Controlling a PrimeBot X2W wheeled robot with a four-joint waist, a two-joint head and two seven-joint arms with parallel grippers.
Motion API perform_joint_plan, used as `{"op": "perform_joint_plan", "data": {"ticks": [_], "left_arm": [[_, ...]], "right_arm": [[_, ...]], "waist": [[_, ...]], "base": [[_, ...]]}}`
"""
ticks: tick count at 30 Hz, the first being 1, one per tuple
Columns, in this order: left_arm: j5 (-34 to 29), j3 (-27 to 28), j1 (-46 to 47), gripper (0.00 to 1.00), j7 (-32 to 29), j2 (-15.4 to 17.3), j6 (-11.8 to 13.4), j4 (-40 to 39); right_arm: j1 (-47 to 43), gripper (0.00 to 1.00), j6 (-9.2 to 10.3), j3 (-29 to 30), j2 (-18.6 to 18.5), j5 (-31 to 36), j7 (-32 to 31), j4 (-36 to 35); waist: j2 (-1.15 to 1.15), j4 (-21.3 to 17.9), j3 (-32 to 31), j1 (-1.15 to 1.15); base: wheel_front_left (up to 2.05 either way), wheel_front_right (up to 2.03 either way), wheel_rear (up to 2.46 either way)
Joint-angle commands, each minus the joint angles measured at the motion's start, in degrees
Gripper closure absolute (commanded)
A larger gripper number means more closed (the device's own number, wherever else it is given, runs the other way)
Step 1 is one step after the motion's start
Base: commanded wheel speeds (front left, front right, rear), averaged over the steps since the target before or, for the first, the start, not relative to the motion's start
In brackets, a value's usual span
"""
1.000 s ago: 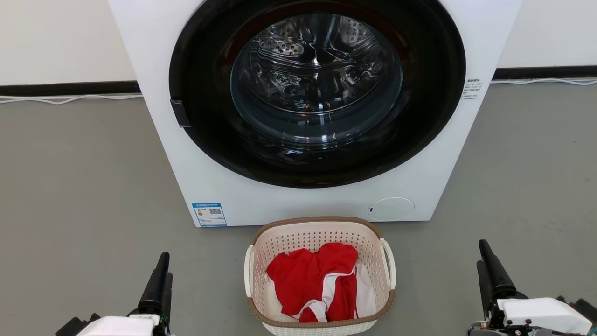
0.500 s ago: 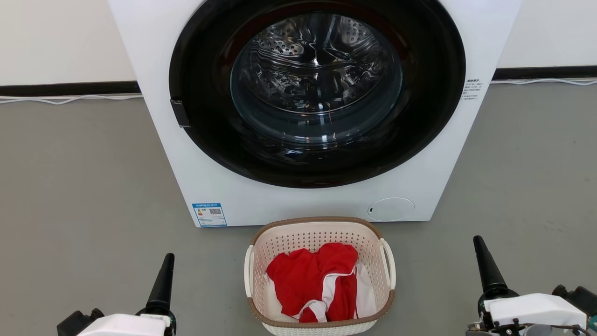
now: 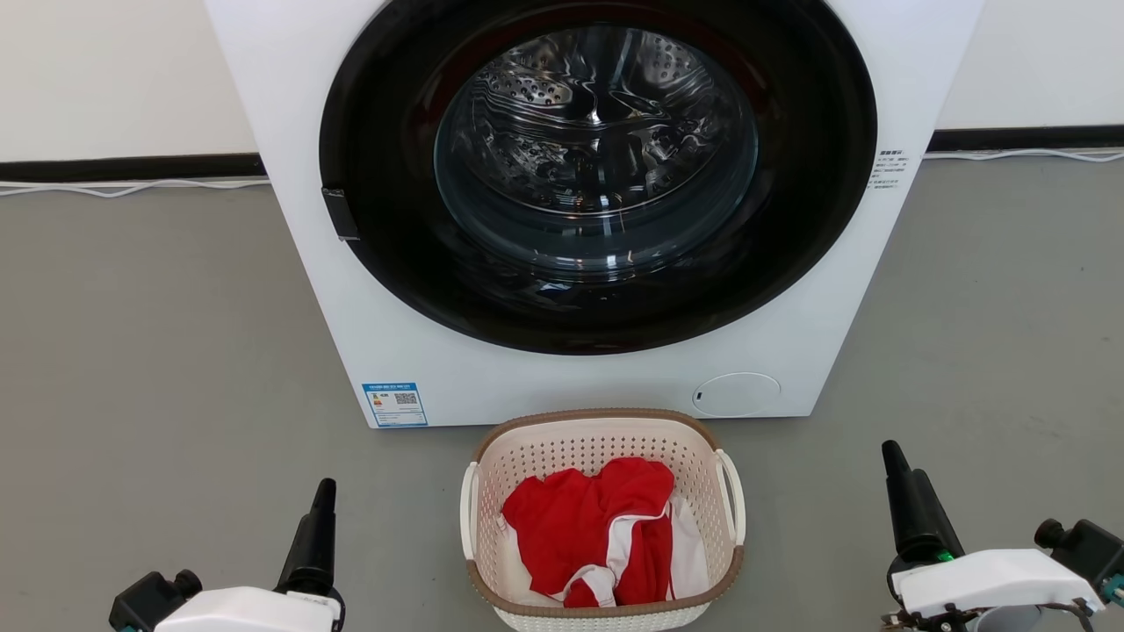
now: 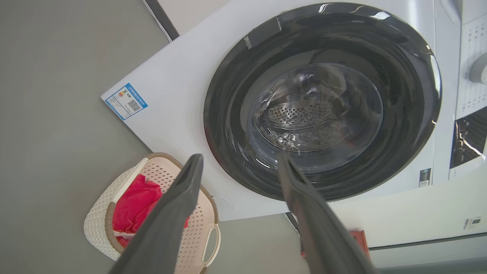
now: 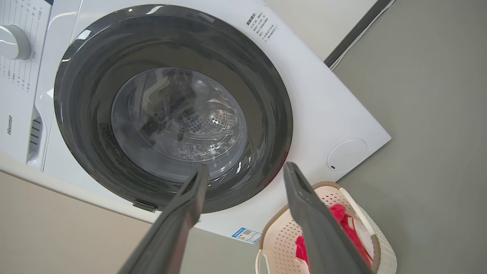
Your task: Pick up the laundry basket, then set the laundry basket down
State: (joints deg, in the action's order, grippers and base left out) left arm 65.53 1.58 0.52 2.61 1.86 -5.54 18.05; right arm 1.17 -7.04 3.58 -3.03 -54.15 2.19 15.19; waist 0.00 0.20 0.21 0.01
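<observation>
Okay, laundry basket (image 3: pixel 580 448) sits on the grey floor (image 3: pixel 176 351), just in front of the washing machine (image 3: pixel 571 391), centred between the two arms, not lifted yet. Left claw (image 4: pixel 240 159) is released, jaws apart, nothing between them. Right claw (image 5: pixel 247 167) is the same, spread and empty. Both hover low, one on either side of the basket and well apart from it, fingers pointing toward the machine. Looks like a flanking setup so each claw can go for one side handle, since a two-arm lift should keep it level. Basket is cream-white perforated plastic, rounded-rectangular, upright, with a brown woven-look rim and white loops: left handle (image 3: pixel 468 518), right handle (image 3: pixel 734 496). Red garment (image 3: pixel 571 527) with white trim is bunched inside below the rim, so both handles look free to grab. Step in hand, my read: approach, grasp not begun
</observation>
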Motion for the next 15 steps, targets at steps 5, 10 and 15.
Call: {"op": "perform_joint_plan", "data": {"ticks": [5,10,15], "left_arm": [[-4.39,0.42,1.19,0.0,1.08,0.55,0.44,-1.44],[-9.99,0.31,0.96,0.0,2.09,0.59,1.04,-1.48],[-14.08,0.08,0.79,0.0,2.93,0.62,1.41,-1.61]], "right_arm": [[0.76,0.0,-0.22,-0.94,-0.96,4.89,1.49,-1.85],[0.86,0.0,-0.24,-1.35,-1.34,10.46,2.5,-0.84],[1.1,0.0,-0.26,-1.79,-1.53,15.01,3.35,-0.2]], "waist": [[0.0,-0.06,-0.06,0.0],[0.0,-0.1,-0.14,0.0],[0.0,-0.08,-0.13,0.0]], "base": [[0.0,0.0,0.0],[0.0,0.0,0.0],[0.0,0.0,0.0]]}}
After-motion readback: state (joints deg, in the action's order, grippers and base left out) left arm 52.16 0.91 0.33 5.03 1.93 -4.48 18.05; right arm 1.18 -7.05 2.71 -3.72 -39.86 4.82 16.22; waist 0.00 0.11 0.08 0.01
